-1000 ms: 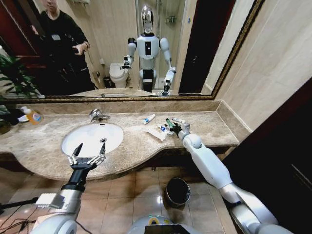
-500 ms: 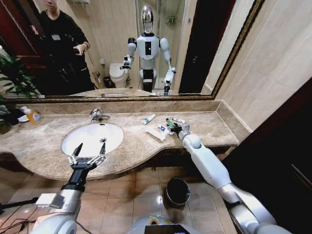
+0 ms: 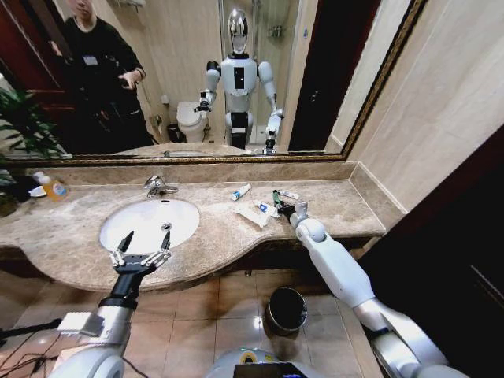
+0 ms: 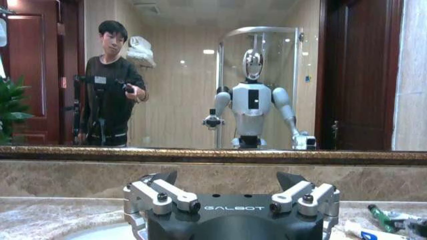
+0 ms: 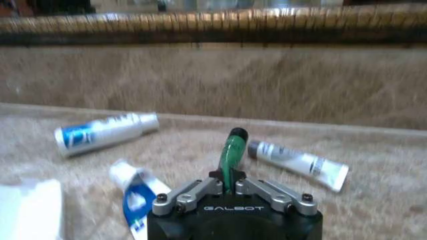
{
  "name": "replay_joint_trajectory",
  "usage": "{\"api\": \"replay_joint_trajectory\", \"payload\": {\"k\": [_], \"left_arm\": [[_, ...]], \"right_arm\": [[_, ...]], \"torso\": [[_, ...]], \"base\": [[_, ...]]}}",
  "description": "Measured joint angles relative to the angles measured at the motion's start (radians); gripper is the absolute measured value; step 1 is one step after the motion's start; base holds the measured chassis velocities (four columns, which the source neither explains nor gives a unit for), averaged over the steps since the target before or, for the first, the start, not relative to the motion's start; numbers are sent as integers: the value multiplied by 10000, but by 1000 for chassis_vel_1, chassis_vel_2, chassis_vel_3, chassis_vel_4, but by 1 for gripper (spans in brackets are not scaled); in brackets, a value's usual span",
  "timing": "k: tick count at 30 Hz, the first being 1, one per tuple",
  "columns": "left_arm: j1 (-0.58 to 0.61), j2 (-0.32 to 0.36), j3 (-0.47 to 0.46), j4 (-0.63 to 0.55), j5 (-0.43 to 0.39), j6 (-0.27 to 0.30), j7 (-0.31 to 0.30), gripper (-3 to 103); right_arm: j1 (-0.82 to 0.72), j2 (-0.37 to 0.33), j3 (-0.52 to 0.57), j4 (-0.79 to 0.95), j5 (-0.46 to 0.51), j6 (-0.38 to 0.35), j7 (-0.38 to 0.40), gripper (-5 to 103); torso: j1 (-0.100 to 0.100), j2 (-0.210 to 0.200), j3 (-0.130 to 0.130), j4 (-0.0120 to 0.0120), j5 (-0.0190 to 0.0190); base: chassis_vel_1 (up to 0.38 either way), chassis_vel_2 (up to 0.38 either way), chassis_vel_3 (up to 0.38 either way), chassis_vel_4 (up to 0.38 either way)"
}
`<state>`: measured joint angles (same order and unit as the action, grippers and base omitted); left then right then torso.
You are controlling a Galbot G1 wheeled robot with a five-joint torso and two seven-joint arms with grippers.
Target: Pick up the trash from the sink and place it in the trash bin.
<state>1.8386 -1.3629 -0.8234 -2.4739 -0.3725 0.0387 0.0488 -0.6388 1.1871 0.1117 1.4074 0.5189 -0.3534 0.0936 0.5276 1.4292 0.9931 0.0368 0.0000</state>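
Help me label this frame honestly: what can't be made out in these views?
- Green tube: its lower end is hidden between the right claw fingers in the right wrist view.
- Printing on the white tubes: blurred there, too small in the head view.
- Trash bin: its contents are too dark in the head view.
- Sink: cut off by the edge and blocked by the left claw.

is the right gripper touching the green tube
Touching. In the right wrist view the right gripper has its fingers shut on the green tube, which stands up from between them, tilted above the counter.
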Motion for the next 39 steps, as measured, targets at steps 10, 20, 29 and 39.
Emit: {"api": "replay_joint_trajectory", "payload": {"k": [10,20,29,39], "left_arm": [[0,0,0,0,0,0,0,100],[0,0,1,0,0,0,4,100],[0,0,0,0,0,0,0,100],[0,0,0,0,0,0,0,100]], "right_arm": [[-959,-590,376,2469,578,-113,511,1],[-3975,-1736,2318,5820,1084,-220,632,1],[-6961,-1820,3236,7899,855,-51,2052,1],[-8699,-878,3366,8571,-112,323,2390,1]], "torso": [[-1,0,0,0,-2],[-3,1,-2,-1,1],[-3,1,-2,-1,-1],[-1,-1,-1,0,-1]], "base": [[0,0,0,0],[0,0,0,0],[0,0,0,0],[0,0,0,0]]}}
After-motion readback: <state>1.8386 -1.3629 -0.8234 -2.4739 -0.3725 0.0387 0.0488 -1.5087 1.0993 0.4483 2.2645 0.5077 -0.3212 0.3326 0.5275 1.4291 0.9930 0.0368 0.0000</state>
